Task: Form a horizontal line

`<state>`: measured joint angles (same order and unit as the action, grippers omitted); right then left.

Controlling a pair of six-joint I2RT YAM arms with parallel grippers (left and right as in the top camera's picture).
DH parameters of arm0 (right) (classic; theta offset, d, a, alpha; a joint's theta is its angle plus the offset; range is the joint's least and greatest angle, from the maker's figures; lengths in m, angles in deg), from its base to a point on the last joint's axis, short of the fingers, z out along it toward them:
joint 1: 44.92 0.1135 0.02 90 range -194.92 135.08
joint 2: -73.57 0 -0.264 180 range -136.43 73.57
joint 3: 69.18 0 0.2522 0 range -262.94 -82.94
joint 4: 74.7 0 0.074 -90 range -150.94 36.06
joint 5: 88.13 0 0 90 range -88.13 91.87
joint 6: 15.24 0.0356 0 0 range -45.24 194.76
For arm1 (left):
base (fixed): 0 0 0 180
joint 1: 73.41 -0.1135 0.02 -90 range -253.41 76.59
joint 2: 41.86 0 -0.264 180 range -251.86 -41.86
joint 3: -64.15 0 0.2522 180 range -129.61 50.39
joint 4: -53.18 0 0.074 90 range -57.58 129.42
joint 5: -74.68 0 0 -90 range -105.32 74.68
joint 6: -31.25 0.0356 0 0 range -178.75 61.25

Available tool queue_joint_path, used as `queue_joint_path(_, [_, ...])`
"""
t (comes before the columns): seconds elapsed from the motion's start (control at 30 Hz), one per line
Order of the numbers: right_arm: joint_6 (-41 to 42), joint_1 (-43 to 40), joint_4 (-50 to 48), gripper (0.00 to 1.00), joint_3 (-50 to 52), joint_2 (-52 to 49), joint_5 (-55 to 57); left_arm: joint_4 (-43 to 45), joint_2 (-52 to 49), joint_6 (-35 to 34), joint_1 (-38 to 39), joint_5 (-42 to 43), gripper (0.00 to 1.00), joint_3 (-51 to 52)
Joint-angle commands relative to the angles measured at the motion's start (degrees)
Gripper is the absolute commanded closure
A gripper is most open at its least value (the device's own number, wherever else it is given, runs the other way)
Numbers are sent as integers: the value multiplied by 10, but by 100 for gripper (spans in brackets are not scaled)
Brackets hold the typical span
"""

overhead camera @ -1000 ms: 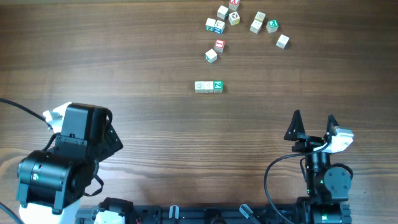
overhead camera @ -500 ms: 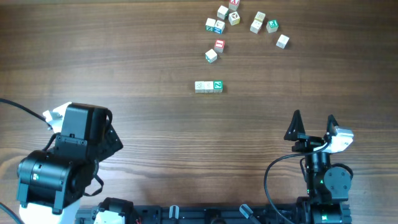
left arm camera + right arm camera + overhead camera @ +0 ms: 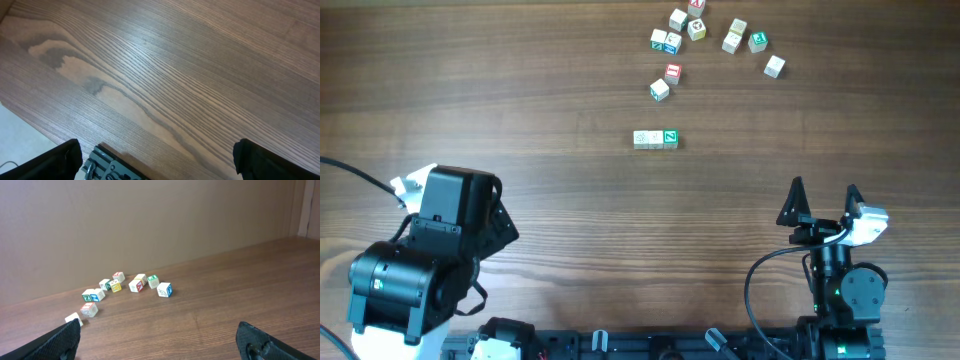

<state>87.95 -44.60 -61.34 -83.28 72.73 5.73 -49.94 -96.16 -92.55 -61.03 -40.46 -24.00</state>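
The horizontal line (image 3: pixel 655 139) is a short row of three pale letter cubes touching side by side at the table's middle, the right one green-marked. It shows only in the overhead view. My left gripper (image 3: pixel 157 160) is open and empty near the front left edge, far from the row. My right gripper (image 3: pixel 823 203) is open and empty at the front right, also seen in the right wrist view (image 3: pixel 160 342), well short of the cubes.
Several scattered letter cubes (image 3: pixel 705 40) with red, blue and green marks lie at the back of the table, seen also in the right wrist view (image 3: pixel 120 287). A wall rises behind them. The arm-base rail (image 3: pixel 112 167) sits at the table's front edge.
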Motion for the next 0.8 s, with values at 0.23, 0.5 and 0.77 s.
queue_joint_path(0.23, [5, -2, -2, 0, 0, 2, -10, 1, 60, -12, 3, -9, 0, 2])
queue_joint_path(0.5, [5, -2, -2, 0, 0, 2, -10, -8, 207, -6, -2, -16, 0, 2])
queue_joint_path(0.77, [5, -2, -2, 0, 0, 2, -10, 141, 353, 88, -42, 26, 1, 123])
